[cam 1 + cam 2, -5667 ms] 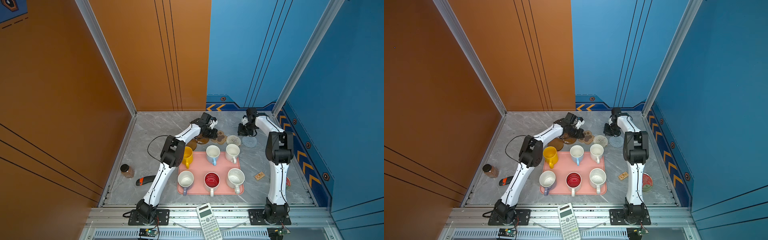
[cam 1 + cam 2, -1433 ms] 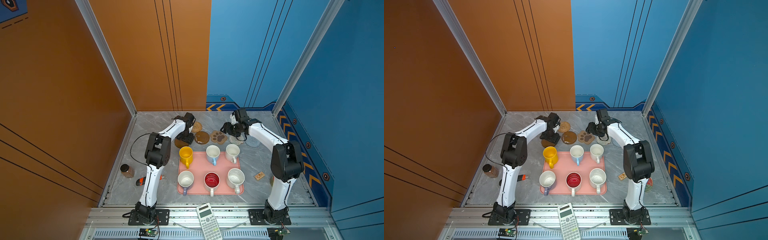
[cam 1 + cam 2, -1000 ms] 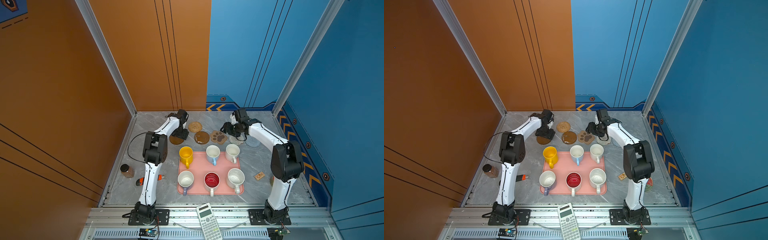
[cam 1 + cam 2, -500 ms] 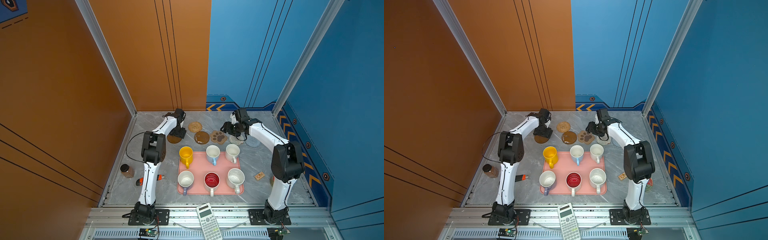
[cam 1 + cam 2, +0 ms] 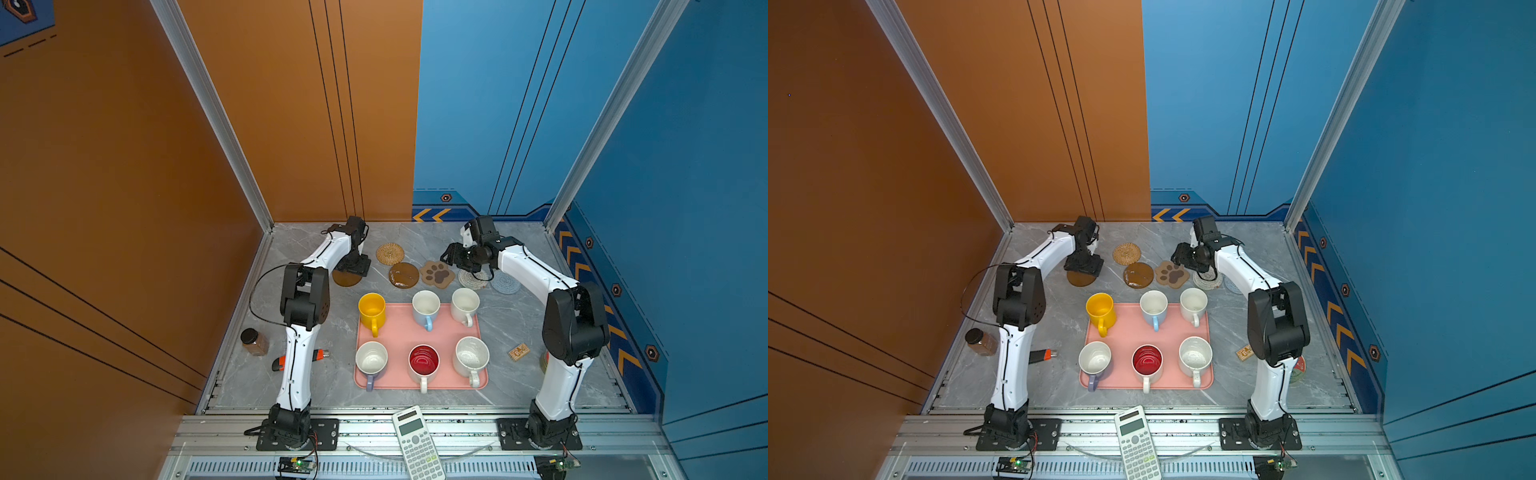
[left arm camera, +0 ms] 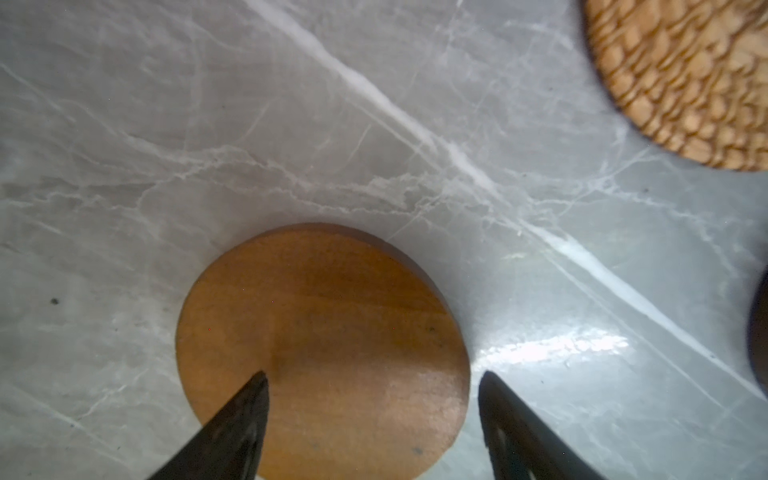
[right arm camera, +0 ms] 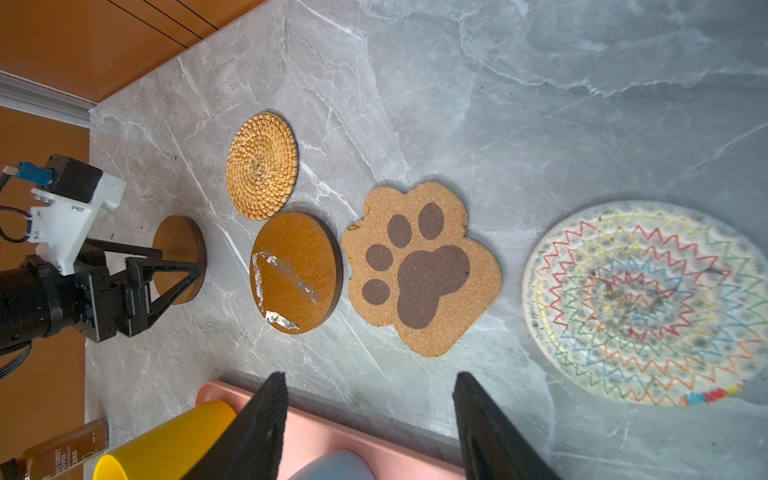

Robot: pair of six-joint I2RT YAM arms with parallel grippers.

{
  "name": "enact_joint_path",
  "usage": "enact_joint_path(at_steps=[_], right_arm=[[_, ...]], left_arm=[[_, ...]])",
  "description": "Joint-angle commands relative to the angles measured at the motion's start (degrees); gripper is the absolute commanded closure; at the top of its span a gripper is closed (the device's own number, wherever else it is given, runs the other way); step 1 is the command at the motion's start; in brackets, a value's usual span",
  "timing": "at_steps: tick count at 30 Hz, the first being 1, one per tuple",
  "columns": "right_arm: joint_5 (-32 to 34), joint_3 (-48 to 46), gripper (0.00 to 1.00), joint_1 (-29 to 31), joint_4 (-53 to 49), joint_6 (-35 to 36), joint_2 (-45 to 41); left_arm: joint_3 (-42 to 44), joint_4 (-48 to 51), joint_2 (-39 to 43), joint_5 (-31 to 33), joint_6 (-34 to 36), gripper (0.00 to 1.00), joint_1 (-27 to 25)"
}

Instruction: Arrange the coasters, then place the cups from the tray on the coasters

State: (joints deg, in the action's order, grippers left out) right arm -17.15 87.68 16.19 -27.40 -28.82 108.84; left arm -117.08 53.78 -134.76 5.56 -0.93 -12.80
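Six coasters lie in a row behind the pink tray (image 5: 401, 332): a dark brown disc (image 5: 347, 277), a tan woven disc (image 5: 390, 253), a smeared dark disc (image 5: 403, 275), a paw shape (image 5: 437, 274), a white woven round (image 5: 471, 280) and a pale-blue round (image 5: 505, 284). My left gripper (image 5: 353, 266) stands open low over the leftmost dark disc (image 6: 324, 332), one finger above it and one beside it. My right gripper (image 5: 453, 257) hangs open and empty near the paw coaster (image 7: 419, 266). Six cups stand on the tray, among them the yellow one (image 5: 371, 309).
A calculator (image 5: 417, 442) lies on the front rail. A brown jar (image 5: 254, 341) and an orange-and-black stick (image 5: 299, 359) sit left of the tray. A small wooden block (image 5: 518, 352) lies to its right, with a round tin (image 5: 1298, 370) half hidden behind the right arm.
My left gripper has moved left from the middle coasters, and the dark brown disc under it has slid left with it. Over the last second the right arm has stayed still.
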Motion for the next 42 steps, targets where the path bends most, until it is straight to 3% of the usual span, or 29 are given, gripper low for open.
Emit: enact_joint_path(at_steps=[1, 9, 22, 29, 42], right_arm=[[-1.36, 1.6, 0.37, 0.14, 0.73, -1.31, -2.22], [-1.44, 0.07, 0.37, 0.17, 2.73, -2.28, -3.85], [-1.41, -12.15, 0.36, -2.31, 10.9, -5.1, -12.25], [-3.85, -17.8, 0.35, -4.01, 16.21, -7.89, -14.63], [-4.91, -19.01, 0.35, -4.17, 18.34, -9.04, -13.67]], left_arm=[[-4.53, 2.45, 5.48, -1.17, -1.24, 0.19, -1.38], [-10.45, 2.47, 5.22, -2.83, -1.23, 0.19, -9.29], [-22.36, 2.45, -7.3, -1.04, -6.85, 0.18, -19.28], [-25.67, 2.42, -11.89, 1.88, -9.24, 0.18, -21.38], [-25.06, 2.47, -15.86, 6.21, -10.32, 0.17, -23.0]])
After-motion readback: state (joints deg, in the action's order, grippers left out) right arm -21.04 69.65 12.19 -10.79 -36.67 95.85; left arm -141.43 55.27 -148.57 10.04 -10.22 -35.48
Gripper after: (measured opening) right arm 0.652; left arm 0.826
